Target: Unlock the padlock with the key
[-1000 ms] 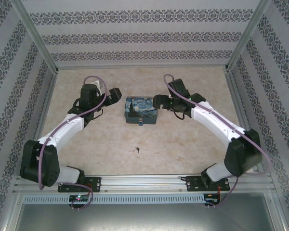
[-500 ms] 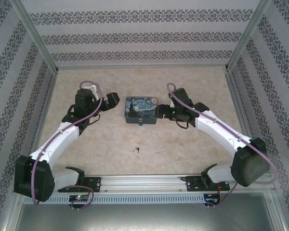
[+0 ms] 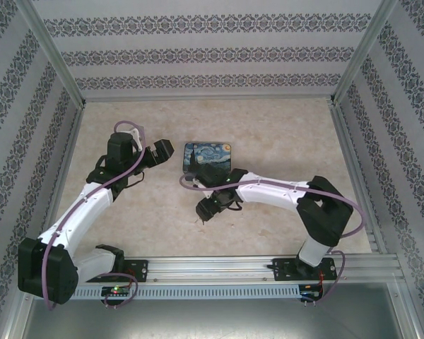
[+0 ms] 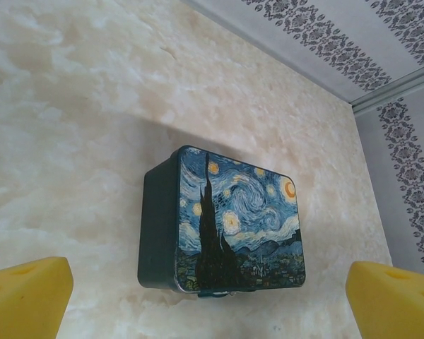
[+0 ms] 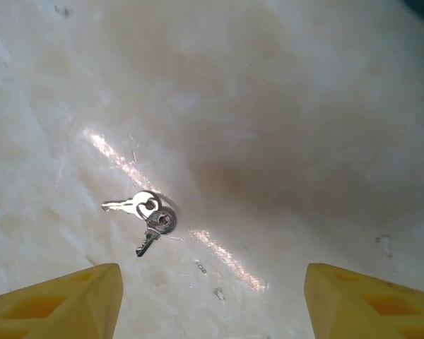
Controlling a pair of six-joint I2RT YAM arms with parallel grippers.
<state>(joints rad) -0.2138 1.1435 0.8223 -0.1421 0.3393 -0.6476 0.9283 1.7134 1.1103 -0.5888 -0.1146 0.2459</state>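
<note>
Two small silver keys (image 5: 147,215) on a ring lie flat on the marble table, just beyond and left of centre between my right gripper's yellow pads (image 5: 63,305). My right gripper (image 5: 210,296) hovers over them, open, with nothing between its fingers. From above it (image 3: 203,210) hangs in front of the starry-night tin (image 3: 207,157). The padlock (image 4: 222,292) is a tiny dark blue piece with a silvery glint on the tin's (image 4: 233,222) near edge. My left gripper (image 4: 208,296) is open wide, facing the tin from a short distance, and sits left of it (image 3: 160,150).
Metal posts and patterned walls enclose the table (image 3: 283,134) on three sides. My right arm's forearm (image 3: 268,189) stretches across just in front of the tin. A metal rail (image 3: 212,267) runs along the near edge.
My right arm has swung from the tin's right side down to the keys in front of it, its jaws narrowing somewhat. The left arm has shifted only slightly.
</note>
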